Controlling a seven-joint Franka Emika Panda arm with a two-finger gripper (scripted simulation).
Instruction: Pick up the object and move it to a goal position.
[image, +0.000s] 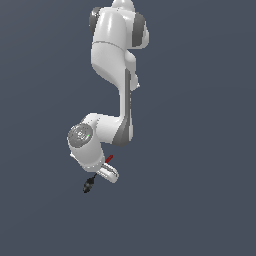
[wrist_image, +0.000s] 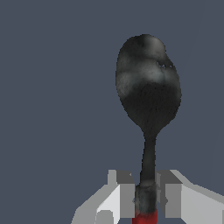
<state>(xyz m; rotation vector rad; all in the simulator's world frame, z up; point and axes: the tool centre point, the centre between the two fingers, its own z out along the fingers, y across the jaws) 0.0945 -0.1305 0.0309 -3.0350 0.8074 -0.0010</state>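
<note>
Arm (image: 117, 75) hangs folded, wrist curled low, gripper (wrist_image: 146, 199) pinched snug on the tool (wrist_image: 148, 96) by its dark shaft, bulbous black end sticking out past the fingers (wrist_image: 127, 199).

The tool (wrist_image: 148, 92) has its red handle cut off by the wrist view's edge; the gripper (image: 102, 172) hides its shaft in the exterior view
</note>
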